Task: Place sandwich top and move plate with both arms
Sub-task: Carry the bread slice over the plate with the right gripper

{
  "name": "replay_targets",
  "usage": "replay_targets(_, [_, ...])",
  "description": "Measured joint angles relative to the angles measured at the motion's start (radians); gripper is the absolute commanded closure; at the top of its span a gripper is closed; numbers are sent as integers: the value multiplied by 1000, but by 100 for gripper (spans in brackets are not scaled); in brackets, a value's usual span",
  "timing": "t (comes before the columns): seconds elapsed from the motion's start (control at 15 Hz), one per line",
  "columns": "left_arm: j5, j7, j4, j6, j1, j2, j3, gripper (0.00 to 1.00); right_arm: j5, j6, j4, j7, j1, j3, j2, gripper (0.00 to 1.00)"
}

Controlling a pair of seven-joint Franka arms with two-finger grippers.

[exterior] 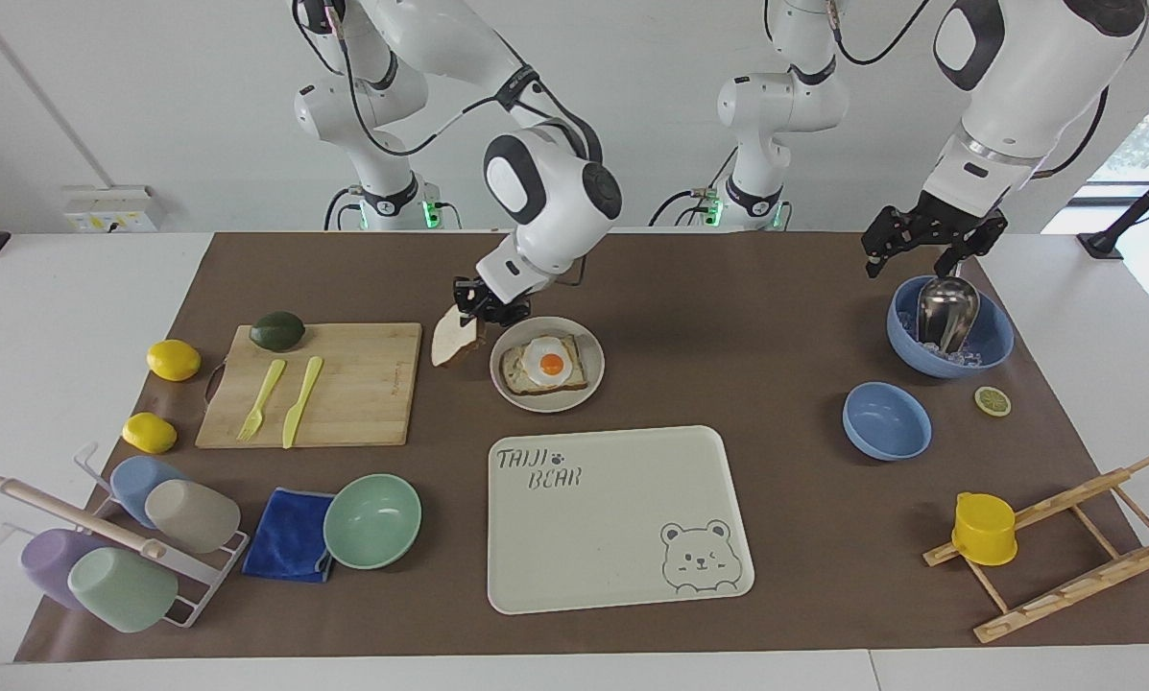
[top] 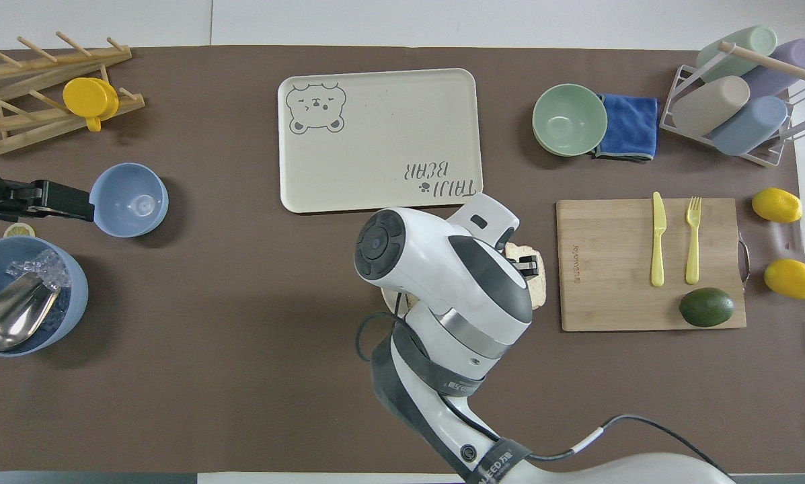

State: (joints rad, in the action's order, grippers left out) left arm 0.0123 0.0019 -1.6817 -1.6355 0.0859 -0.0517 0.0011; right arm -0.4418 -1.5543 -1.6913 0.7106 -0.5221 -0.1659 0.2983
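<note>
One slice, the sandwich top [exterior: 453, 338], hangs tilted from my clamped right claw [exterior: 479, 305]; I'd level it over the egg toast [exterior: 545, 367] before releasing. Left claw [exterior: 931, 242] waits wide high near the empty blue bowl [exterior: 992, 338].

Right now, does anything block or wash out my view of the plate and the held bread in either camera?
Facing view: small round off-white plate and pale bread slice hanging from the right end effector both show clearly; bright window glare sits at the left arm's end only. Overhead view: the right arm's white wrist covers nearly the whole plate; only a bread edge shows.
</note>
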Motion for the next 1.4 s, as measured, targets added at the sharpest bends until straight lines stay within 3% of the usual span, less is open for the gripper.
replay_targets(0.13, [0,0,0,0,0,0,0,0,27,-5,51,0,-2,-30,33,100])
replay_targets(0.4, [0,0,0,0,0,0,0,0,33,-92,50,10,-18,-42,84,100])
replay_targets(0.87, [0,0,0,0,-3,0,1,0,126,-253,10,88,-15,-40,91,100])
replay_targets(0.93, [-1,0,0,0,-9,0,2,0,137,-266,6,94,-13,-40,91,96])
replay_targets(1.07, [-1,1,-1,0,-27,0,2,0,163,-301,-7,113,-4,-39,91,71])
replay_targets(1.2, [-1,2,-2,1,-36,0,3,0,196,-335,-21,136,6,-38,91,34])
replay_targets(1.33, [-1,2,-2,1,-39,0,3,0,209,-357,-30,145,15,-38,91,15])
replay_targets(1.4, [-1,2,-2,1,-39,0,3,0,215,-362,-33,148,16,-38,91,10])
